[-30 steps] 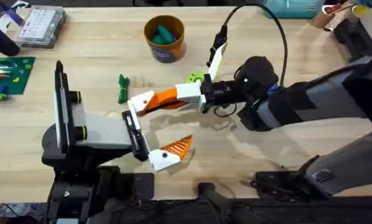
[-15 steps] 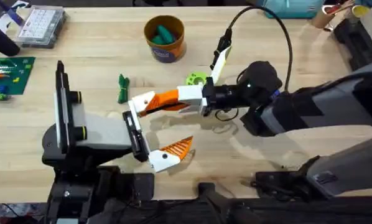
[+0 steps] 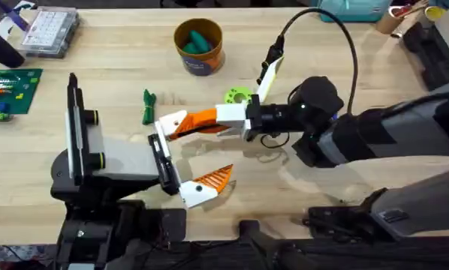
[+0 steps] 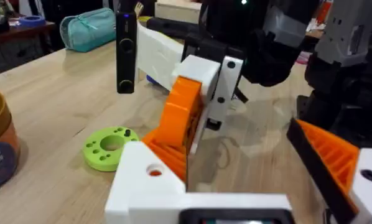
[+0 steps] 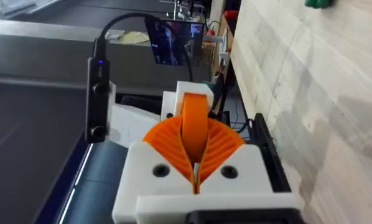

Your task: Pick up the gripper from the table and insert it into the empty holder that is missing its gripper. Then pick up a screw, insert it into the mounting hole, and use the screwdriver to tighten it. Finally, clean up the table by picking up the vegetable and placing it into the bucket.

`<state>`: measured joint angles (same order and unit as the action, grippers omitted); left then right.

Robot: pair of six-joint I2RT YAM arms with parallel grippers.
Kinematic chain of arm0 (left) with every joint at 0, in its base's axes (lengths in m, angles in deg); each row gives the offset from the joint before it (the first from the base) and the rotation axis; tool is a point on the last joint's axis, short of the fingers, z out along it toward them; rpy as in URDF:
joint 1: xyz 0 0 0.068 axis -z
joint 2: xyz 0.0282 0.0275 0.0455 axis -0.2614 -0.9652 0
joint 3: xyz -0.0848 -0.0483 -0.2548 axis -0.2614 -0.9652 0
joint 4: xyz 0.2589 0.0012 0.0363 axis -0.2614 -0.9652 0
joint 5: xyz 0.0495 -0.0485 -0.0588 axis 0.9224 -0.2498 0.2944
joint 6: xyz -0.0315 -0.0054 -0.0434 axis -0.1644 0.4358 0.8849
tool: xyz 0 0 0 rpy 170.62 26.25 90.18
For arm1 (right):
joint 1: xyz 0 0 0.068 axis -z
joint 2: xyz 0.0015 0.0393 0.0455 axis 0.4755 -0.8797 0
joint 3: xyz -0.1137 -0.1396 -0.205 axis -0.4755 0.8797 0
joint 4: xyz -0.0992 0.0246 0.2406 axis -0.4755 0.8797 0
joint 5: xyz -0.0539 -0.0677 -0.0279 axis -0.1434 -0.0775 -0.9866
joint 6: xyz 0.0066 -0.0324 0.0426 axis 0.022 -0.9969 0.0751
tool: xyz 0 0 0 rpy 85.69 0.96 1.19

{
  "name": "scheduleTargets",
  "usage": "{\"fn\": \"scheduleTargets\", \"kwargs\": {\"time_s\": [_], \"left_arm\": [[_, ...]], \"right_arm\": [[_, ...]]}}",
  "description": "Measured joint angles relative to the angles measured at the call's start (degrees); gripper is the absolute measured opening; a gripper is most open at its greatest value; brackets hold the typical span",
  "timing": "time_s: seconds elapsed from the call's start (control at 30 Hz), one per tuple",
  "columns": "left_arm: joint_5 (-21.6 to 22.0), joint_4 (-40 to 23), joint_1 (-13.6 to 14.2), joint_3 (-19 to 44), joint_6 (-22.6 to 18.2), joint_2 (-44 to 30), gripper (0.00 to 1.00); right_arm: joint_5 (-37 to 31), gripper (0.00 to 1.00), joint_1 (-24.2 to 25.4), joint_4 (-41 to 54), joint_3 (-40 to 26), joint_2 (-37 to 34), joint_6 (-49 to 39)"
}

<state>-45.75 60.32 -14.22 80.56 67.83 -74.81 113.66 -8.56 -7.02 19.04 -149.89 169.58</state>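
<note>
My right gripper (image 3: 208, 119) reaches across from the right, shut on the small orange gripper (image 3: 188, 125). It presses that piece against the white holder (image 3: 172, 121) at the far end of my left arm's black rail. In the left wrist view the orange gripper (image 4: 181, 121) leans on the holder (image 4: 142, 186), just behind its mounting hole (image 4: 153, 169). My left gripper (image 3: 202, 148) stands open, its other orange finger (image 3: 213, 178) well apart. The dark-green vegetable (image 3: 147, 106) lies left of the holder. The bucket (image 3: 198, 48) stands at the back. Screw and screwdriver are out of view.
A lime-green ring (image 3: 237, 95) lies just behind my right gripper. Teal pieces sit inside the bucket. A clear parts box (image 3: 50, 30) and a green board (image 3: 10, 86) are at the far left. A black cable arcs above the right wrist.
My right arm's body has drawn a little to the right and uncovered the lime-green ring. Its gripper has stayed at the holder with the orange piece.
</note>
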Motion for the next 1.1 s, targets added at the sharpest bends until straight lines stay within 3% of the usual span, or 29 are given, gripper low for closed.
{"fn": "scheduleTargets", "kwargs": {"time_s": [1.1], "left_arm": [[1.02,0.17,-0.11,0.00,0.01,0.00,0.990]], "right_arm": [[-2.80,0.010,-1.29,0.36,-0.12,-0.01,-0.44]]}}
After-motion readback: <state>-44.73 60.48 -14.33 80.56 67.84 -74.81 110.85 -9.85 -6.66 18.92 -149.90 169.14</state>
